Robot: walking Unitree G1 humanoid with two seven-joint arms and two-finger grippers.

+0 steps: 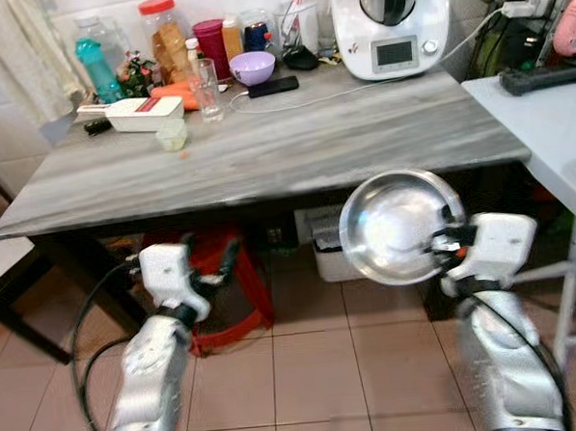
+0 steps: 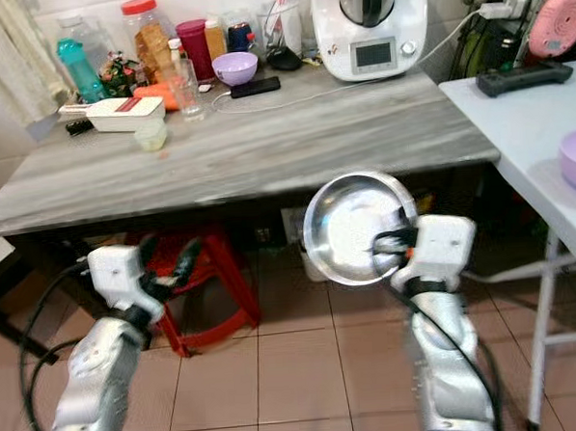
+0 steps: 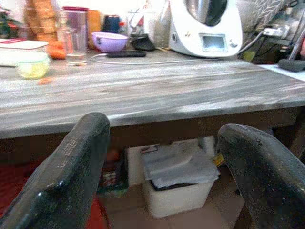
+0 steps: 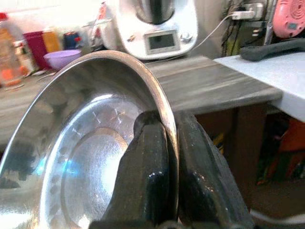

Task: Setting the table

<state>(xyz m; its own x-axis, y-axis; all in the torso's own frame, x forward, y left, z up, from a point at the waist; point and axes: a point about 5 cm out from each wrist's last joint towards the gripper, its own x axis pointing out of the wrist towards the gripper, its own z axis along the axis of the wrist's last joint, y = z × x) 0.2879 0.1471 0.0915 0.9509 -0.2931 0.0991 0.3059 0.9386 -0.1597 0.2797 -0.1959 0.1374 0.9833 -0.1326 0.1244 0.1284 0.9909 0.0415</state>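
The right gripper (image 4: 164, 157) pinches the shiny round steel bowl (image 1: 397, 227) by its rim at three o'clock, in front of the grey marble-patterned table (image 1: 265, 154); moving carelessly may knock it against the edge. The left gripper (image 3: 162, 171) hangs open.

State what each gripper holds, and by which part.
The right gripper pinches the steel bowl by its rim, one finger inside, one outside. The left gripper is open and holds nothing.

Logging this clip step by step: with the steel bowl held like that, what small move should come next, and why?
Probably lift the right gripper up and forward over the table. It is pinching the rim of the steel bowl, which sits tilted just off the table edge, in front of bare tabletop.
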